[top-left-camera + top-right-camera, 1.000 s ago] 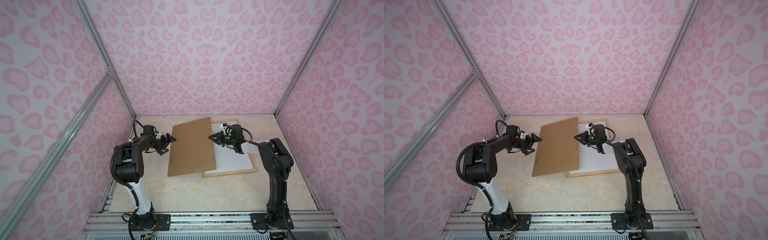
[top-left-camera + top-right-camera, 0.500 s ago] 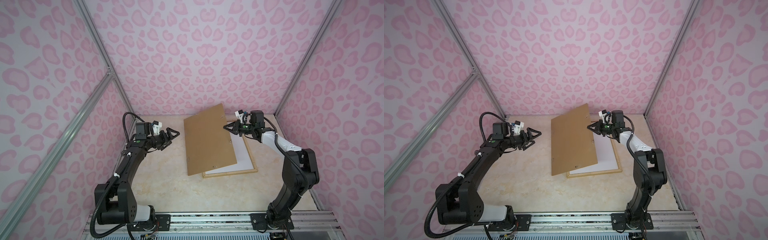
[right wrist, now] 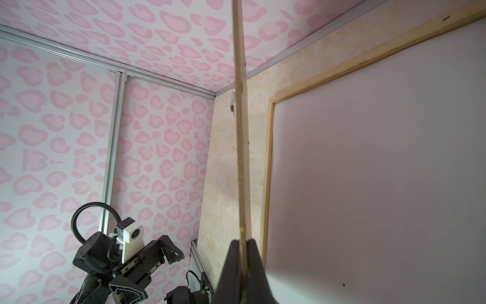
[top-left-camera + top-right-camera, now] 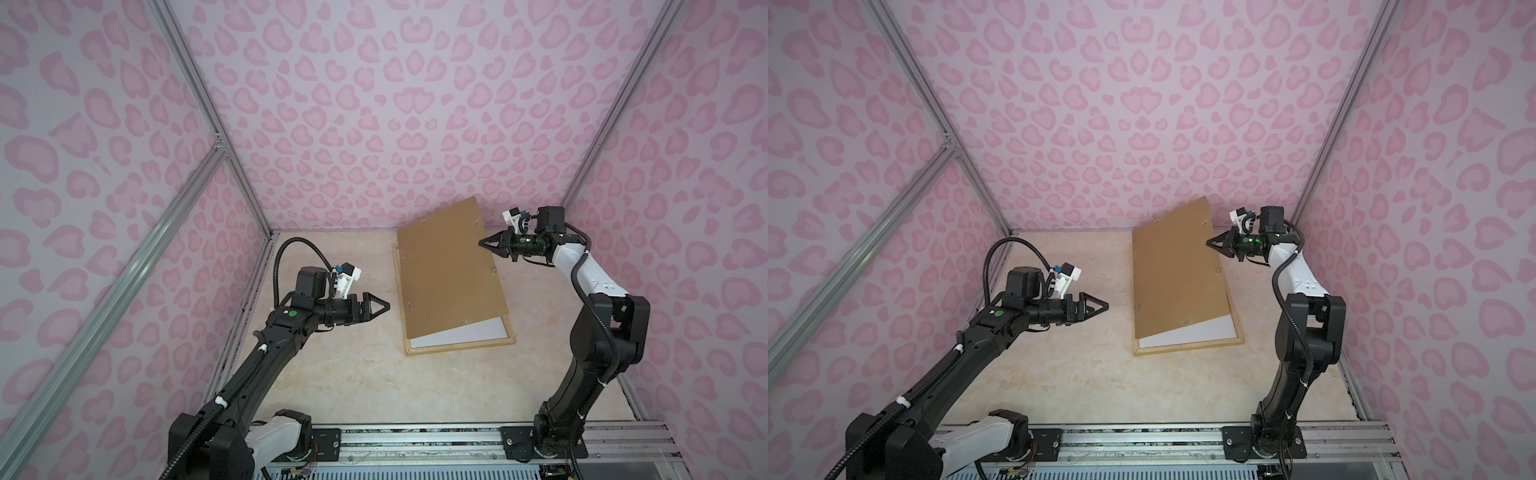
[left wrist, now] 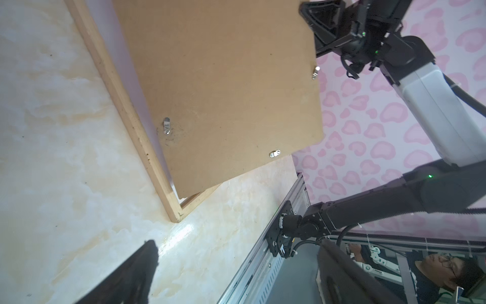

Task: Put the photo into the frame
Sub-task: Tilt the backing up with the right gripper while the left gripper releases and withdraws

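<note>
Frame (image 4: pixel 461 347) lies flat on the table (image 4: pixel 332 382), no photo in sight, and the brown backing board (image 4: pixel 444 270), tilted up by the right tool (image 4: pixel 484 242) pinched on its thin edge, could slip and slam onto it, since the wide-open left tool (image 4: pixel 384 308) hovers well apart

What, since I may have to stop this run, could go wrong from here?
1. The right hand pinches only the thin edge of the raised backing board; it could slip and drop.
2. The board's low edge hangs above the frame, so lowering it may knock the frame.
3. The left hand is open and apart from the board, giving no support.
</note>
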### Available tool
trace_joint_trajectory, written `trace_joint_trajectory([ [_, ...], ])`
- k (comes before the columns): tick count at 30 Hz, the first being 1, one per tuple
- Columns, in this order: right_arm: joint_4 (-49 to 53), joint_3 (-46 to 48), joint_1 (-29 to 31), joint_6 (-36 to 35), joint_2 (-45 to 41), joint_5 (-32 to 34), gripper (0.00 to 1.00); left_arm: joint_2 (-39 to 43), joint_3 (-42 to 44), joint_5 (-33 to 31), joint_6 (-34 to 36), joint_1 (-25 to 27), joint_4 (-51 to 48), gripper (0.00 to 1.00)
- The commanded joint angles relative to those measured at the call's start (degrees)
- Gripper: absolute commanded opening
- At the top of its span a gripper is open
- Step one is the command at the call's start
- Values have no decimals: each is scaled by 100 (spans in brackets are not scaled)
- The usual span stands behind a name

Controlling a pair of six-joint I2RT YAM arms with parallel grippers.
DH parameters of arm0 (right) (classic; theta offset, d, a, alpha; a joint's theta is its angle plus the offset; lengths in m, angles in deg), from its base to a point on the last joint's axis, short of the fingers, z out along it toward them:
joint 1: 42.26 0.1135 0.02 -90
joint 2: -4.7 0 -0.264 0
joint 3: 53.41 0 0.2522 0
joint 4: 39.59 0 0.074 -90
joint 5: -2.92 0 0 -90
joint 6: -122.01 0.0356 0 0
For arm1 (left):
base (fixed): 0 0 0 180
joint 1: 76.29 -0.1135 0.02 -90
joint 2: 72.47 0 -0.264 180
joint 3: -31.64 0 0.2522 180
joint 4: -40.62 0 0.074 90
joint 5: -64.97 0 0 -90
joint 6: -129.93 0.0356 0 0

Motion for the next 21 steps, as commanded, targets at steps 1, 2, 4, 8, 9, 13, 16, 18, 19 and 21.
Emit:
trace_joint_trajectory([
  [1,974,-141,-158,-713,256,-387,0,179,74,174,103,27,223,97],
  [2,1082,-179,-204,-809,324,-433,0,208,125,175,87,28,231,97],
  [4,1196,-208,-266,-941,433,-476,0,222,199,199,51,37,262,97],
  [8,1265,-247,-298,-1042,638,-562,0,256,265,229,-17,53,333,97],
  [9,1329,-292,-290,-1097,712,-597,0,257,265,220,-20,51,330,97],
  [13,1392,-340,-250,-1178,827,-637,0,263,290,201,-37,53,343,97],
  [16,1401,-379,-215,-1205,869,-652,0,274,300,183,-37,53,344,97],
  [18,1371,-431,-204,-1177,914,-689,0,274,309,179,-47,52,339,97],
  [19,1292,-437,-202,-1114,924,-720,0,266,317,180,-46,53,349,97],
  [21,911,-406,-203,-783,915,-761,0,233,326,175,-55,52,353,97],
])
